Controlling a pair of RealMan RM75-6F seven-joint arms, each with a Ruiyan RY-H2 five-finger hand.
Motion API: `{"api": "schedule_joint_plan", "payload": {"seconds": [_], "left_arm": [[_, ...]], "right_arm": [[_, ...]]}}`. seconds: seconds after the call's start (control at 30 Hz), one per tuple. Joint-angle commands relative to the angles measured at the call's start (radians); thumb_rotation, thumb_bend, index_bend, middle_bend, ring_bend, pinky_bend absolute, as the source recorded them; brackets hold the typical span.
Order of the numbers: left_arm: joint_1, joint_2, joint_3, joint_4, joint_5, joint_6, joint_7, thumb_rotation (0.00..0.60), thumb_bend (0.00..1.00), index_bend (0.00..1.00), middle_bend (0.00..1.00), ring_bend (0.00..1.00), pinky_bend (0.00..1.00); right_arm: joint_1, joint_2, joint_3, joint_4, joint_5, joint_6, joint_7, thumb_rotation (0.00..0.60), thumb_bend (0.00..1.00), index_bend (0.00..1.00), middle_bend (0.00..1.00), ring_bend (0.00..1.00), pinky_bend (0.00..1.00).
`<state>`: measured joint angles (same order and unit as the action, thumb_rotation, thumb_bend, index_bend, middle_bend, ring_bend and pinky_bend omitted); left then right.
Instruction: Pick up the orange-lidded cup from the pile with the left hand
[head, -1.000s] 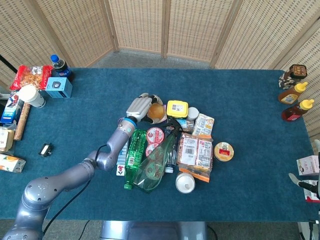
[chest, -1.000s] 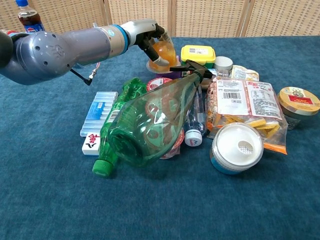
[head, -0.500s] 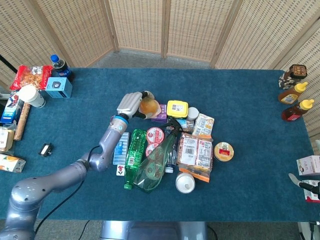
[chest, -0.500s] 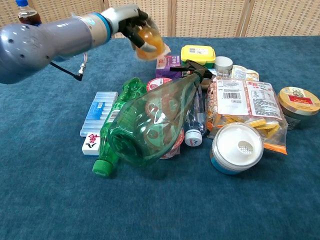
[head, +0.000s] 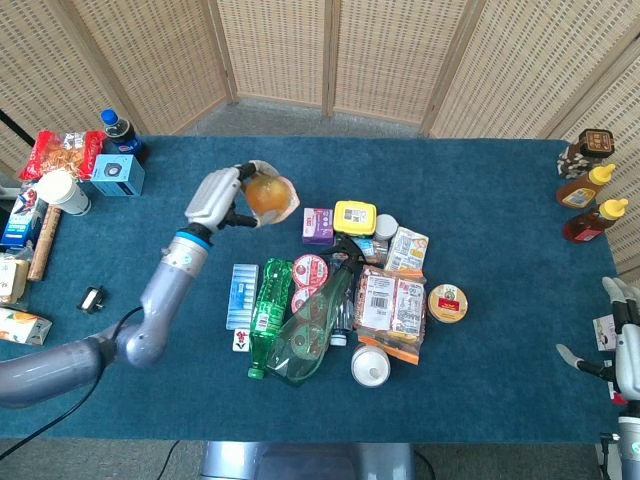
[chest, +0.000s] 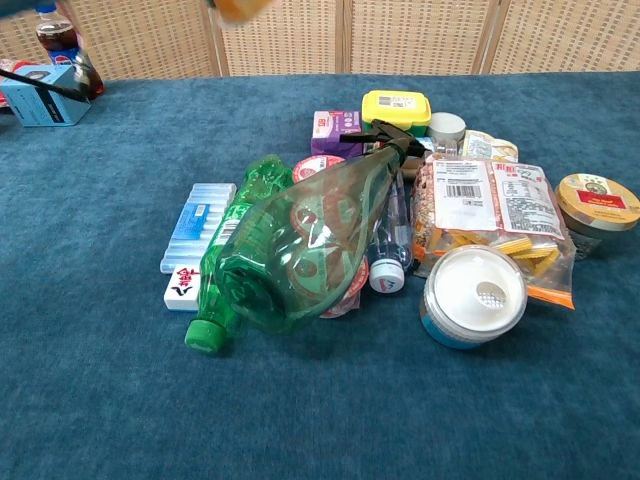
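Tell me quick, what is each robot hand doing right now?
Left robot hand: holding the orange-lidded cup, lifted away from the pile.
Right robot hand: at the table's edge, holding nothing, fingers apart.

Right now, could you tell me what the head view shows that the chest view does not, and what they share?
Only the head view shows the left hand gripping the orange-lidded cup clear of the pile, the right hand at the table's edge, and the sauce bottles. Only the chest view shows the barcode label on the snack bag legibly. Both show the green bottle, yellow-lidded tub, purple box, white-lidded jar and blue table.
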<state>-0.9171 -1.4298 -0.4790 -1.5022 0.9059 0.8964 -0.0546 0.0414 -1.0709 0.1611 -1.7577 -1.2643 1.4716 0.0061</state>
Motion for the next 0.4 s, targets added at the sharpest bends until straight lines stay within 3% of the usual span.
{"api": "schedule_joint_plan", "payload": {"seconds": [0.03, 0.4], "left_arm": [[0.057, 0.084, -0.026, -0.104, -0.002, 0.049, -0.026, 0.6, 0.47, 0.58, 0.51, 0.61, 0.46], [0.069, 0.125, -0.035, -0.159, 0.002, 0.06, -0.071, 0.6, 0.47, 0.58, 0.51, 0.61, 0.46]], "right_arm": [[0.002, -0.007, -0.002, 0.004, -0.003, -0.004, 0.004, 0.567, 0.0, 0.0, 0.0, 0.0, 0.0], [0.008, -0.009, 0.001, -0.003, -0.003, -0.011, -0.007, 0.566, 0.0, 0.0, 0.0, 0.0, 0.0]]}}
